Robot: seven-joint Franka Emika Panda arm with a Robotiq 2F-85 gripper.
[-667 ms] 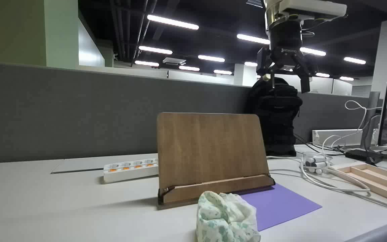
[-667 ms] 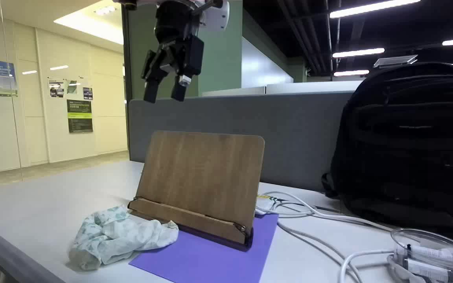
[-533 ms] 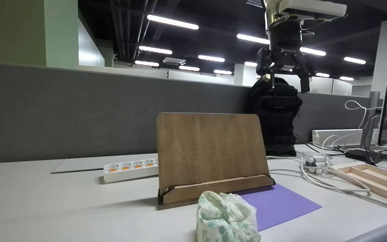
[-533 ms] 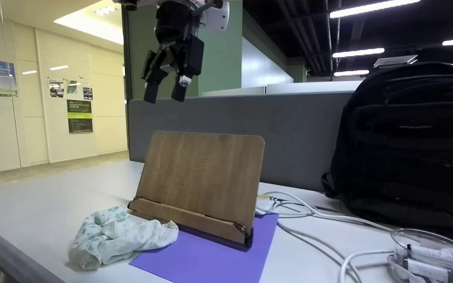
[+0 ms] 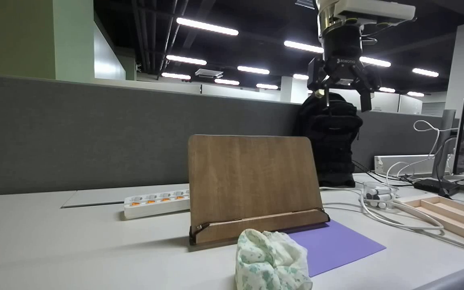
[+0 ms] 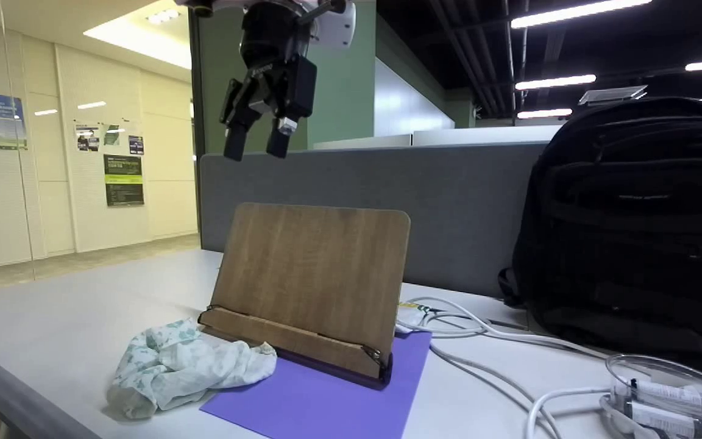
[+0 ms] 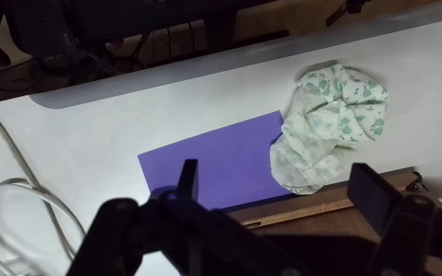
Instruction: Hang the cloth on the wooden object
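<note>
Black fingers (image 7: 370,197) gape, empty. The green-flowered white cloth (image 7: 324,130), wrist view's upper right, seems limp; pinch its central folds (image 7: 340,109).

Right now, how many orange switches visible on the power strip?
4, in an exterior view, in a row along the white power strip: outermost switch, second switch, third switch and fourth switch nearest the wooden object. More may be hidden behind it.
</note>
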